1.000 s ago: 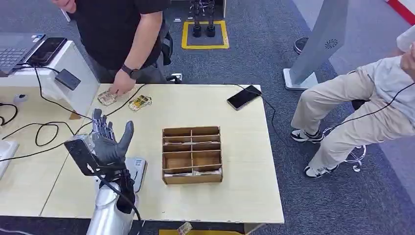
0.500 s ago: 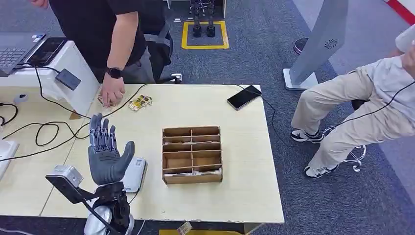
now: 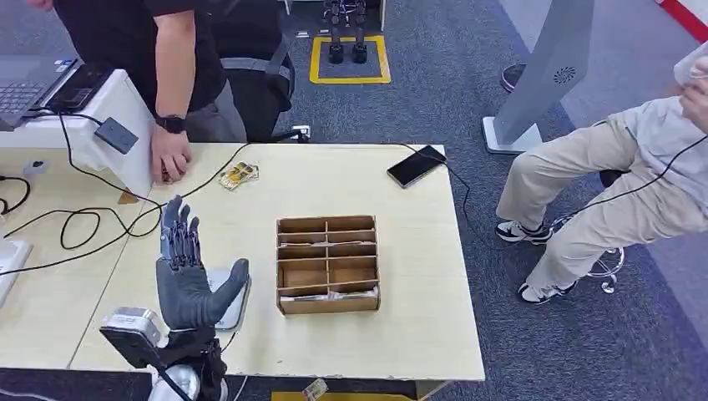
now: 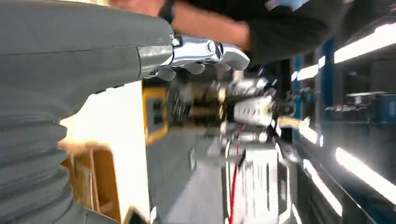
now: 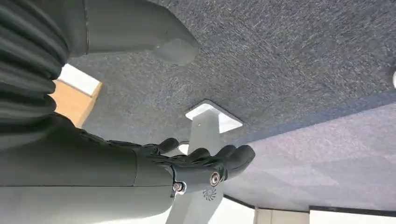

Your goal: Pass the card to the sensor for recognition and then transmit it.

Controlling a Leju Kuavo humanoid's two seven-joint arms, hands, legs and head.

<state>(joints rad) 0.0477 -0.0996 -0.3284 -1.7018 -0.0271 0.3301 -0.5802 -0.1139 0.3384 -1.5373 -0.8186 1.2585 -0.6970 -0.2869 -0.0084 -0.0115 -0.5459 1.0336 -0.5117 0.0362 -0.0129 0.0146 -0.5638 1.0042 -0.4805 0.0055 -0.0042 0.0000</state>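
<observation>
A small stack of patterned cards (image 3: 238,175) lies at the far side of the wooden table (image 3: 417,276). A person's hand (image 3: 169,162) rests on the table just left of them. My left hand (image 3: 189,280) is raised at the near left edge, fingers spread upward and holding nothing. Behind its thumb lies the flat white-grey sensor (image 3: 234,308), partly hidden. In the left wrist view the hand (image 4: 140,51) is stretched out with nothing in it. My right hand (image 5: 187,163) hangs over the carpet with fingers apart and nothing held.
A cardboard compartment box (image 3: 327,263) sits mid-table, right of my left hand. A black phone (image 3: 416,165) on a cable lies at the far right corner. Cables (image 3: 75,221) and a white stand (image 3: 108,125) crowd the left. A seated person's legs (image 3: 584,209) are to the right.
My left hand has drawn back toward the near table edge and risen slightly. The standing person's hand slid left, away from the card stack toward the white stand.
</observation>
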